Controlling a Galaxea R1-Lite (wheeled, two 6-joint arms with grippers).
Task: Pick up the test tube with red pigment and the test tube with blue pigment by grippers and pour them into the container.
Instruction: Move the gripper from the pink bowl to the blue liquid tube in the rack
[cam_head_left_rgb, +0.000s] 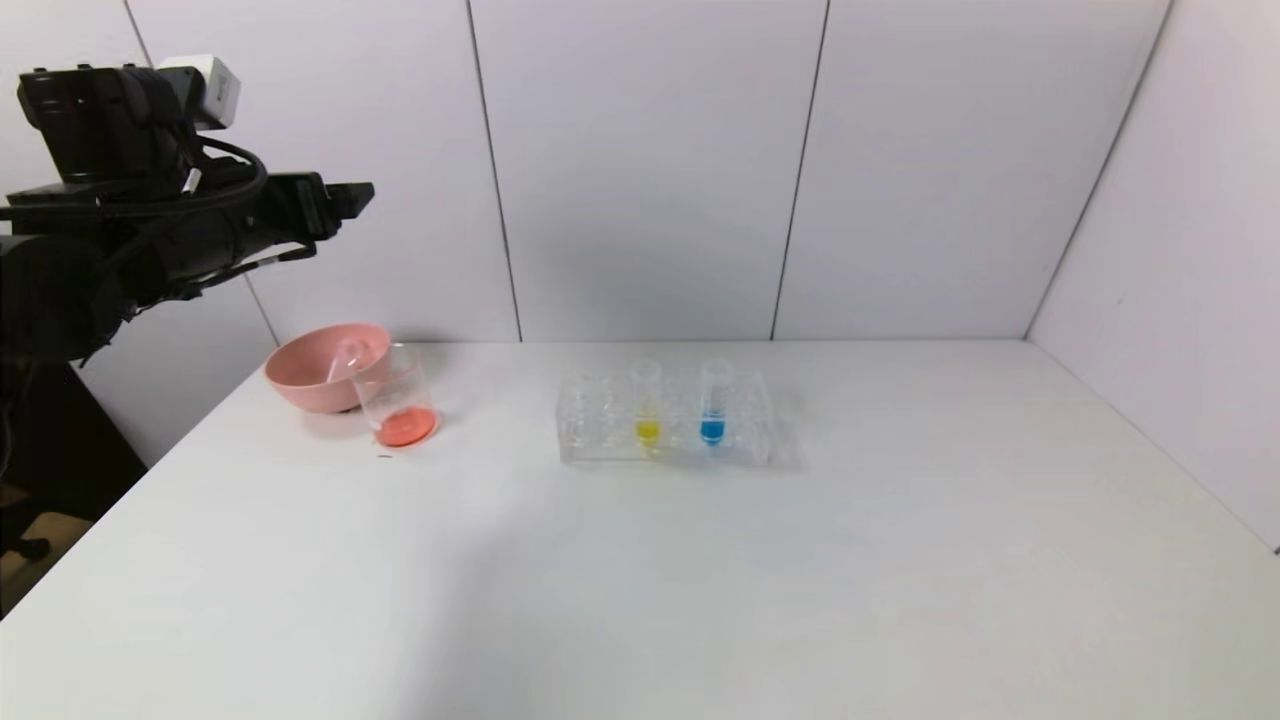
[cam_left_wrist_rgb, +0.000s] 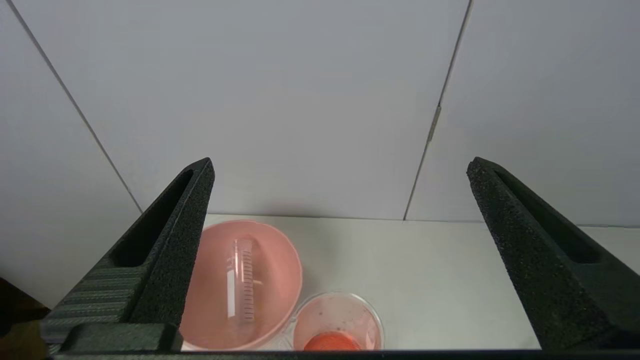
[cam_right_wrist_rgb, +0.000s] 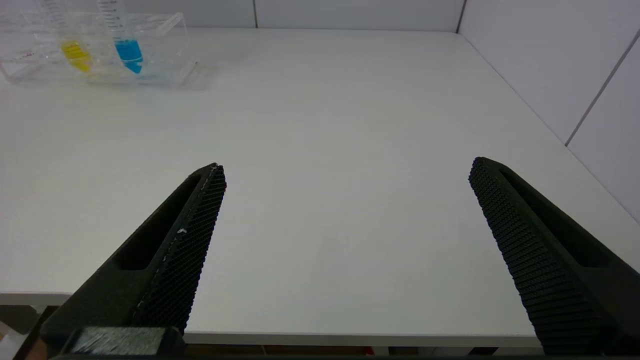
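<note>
- High above the table's left rear corner, the left gripper (cam_left_wrist_rgb: 340, 170) hangs with its fingers spread wide apart and nothing between them, over the pink bowl (cam_head_left_rgb: 300, 375) and the beaker (cam_head_left_rgb: 395, 400).
- At the table's near right edge, the right gripper (cam_right_wrist_rgb: 345, 172) is also spread wide and empty, well apart from the rack (cam_head_left_rgb: 600, 440).
- The red half looks done: red liquid lies in the beaker's bottom, and 1 emptied tube (cam_left_wrist_rgb: 242, 280) lies tilted inside the bowl.
- The blue test tube (cam_head_left_rgb: 713, 405) stands upright in the rack, beside the yellow tube (cam_head_left_rgb: 647, 405), so blue is the step in hand.
- Next, I judge, a gripper must reach the rack, close on the blue tube above the rack's top, lift straight up, then carry it left to the beaker.
- Count: 2 grippers, 3 tubes, 1 beaker, 1 bowl, 1 rack.
</note>
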